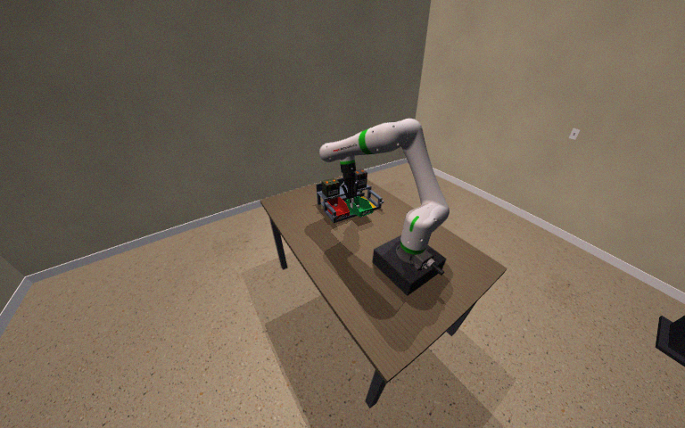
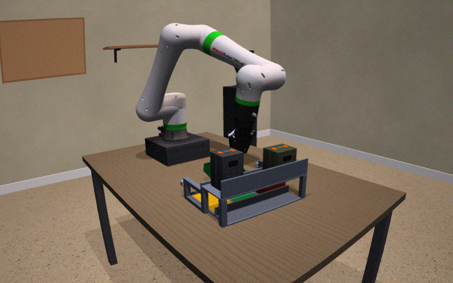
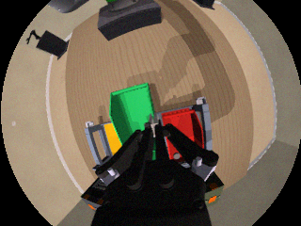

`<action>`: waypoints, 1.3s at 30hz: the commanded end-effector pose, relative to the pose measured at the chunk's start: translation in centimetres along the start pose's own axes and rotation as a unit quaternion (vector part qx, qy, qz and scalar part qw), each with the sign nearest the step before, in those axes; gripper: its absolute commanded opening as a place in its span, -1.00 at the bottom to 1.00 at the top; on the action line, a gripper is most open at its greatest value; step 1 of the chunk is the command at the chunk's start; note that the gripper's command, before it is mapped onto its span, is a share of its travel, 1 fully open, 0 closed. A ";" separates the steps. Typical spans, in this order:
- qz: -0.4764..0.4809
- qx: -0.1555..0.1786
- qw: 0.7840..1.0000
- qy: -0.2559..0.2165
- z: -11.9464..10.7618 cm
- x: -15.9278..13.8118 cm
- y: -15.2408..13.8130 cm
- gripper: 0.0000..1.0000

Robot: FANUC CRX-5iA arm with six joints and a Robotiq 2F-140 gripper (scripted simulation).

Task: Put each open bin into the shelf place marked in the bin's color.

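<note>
The grey shelf [image 2: 247, 188] stands at the table's far end from the robot base. The red bin [image 1: 337, 207] sits in the shelf's right place as the wrist view shows it [image 3: 182, 127]. The green bin [image 1: 362, 205] is beside it, in the wrist view [image 3: 132, 109] to the left of the red bin, with its front end sticking out toward the base. My gripper [image 3: 154, 118] points down over the shelf's front and is shut on the green bin's wall nearest the red bin. I cannot tell whether the green bin rests on the shelf floor or hangs above it.
A black box [image 2: 226, 165] and a dark green box [image 2: 279, 155] stand on the shelf's top board, either side of my gripper [image 2: 240, 147]. A yellow mark [image 2: 207, 199] and a green mark [image 2: 243, 196] show on the shelf floor. The robot base [image 2: 177, 150] is behind.
</note>
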State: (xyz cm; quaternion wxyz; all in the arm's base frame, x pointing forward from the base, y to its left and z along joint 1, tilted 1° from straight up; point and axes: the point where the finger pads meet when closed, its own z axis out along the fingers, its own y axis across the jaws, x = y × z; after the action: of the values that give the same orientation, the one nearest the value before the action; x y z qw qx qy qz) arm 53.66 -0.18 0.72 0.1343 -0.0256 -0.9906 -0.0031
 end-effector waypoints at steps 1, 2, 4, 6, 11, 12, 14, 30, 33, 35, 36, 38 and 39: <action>0.000 0.000 1.000 0.000 0.1 -0.1 0.0 -1.00; 0.000 0.000 1.000 0.000 0.1 -0.1 0.0 -1.00; 0.000 0.000 1.000 0.000 0.1 -0.1 0.0 -1.00; 0.000 0.000 1.000 0.000 0.2 -0.1 0.0 -1.00; 0.000 0.000 1.000 0.000 0.3 -0.1 0.0 -1.00; 0.000 0.000 1.000 0.000 0.4 -0.1 0.0 -1.00; 0.000 0.000 1.000 0.000 0.4 -0.1 0.0 -1.00; 0.000 0.000 1.000 0.000 0.6 -0.2 0.0 -1.00; 0.000 0.000 1.000 0.000 0.6 -0.2 0.0 -1.00; 0.000 0.000 1.000 0.000 0.6 -0.2 0.0 -1.00; 0.000 0.000 1.000 0.000 0.6 -0.2 0.0 -1.00; 0.000 0.000 1.000 0.000 0.6 -0.2 0.0 -1.00; 0.000 0.000 1.000 0.000 0.6 -0.2 0.0 -1.00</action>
State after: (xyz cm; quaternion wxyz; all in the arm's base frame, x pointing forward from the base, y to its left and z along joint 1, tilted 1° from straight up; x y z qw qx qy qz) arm 53.66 -0.18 0.04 0.1343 -0.0256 -0.9906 -0.0031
